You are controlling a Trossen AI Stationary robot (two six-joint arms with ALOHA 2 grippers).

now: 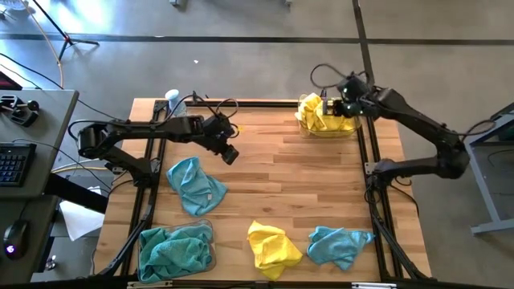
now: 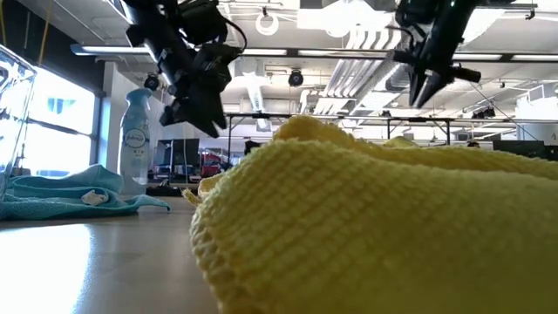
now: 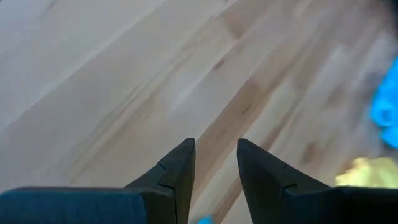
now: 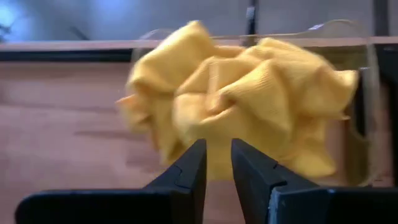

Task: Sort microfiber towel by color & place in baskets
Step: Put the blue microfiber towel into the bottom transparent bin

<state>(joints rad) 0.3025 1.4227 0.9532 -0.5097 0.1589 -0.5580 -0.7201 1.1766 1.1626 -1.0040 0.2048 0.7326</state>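
yellow towels (image 1: 320, 117) heaped in far basket (image 1: 350, 131), right gripper (image 1: 327, 105) above them, fingers slightly parted, empty

far right: clear plastic tub (image 1: 351, 132) holding yellow towels (image 1: 321, 115) | near left: clear tub (image 1: 210, 234) holding teal towels (image 1: 173, 250) | between, near edge: yellow towel (image 1: 271, 247), teal towel (image 1: 337, 245) right of it

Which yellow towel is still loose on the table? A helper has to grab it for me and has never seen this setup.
Start at the wooden table and go to the edge far from the tub of yellow towels. There, between the tub of teal towels and a loose teal towel, lies the loose yellow towel, the only yellow one outside a tub.
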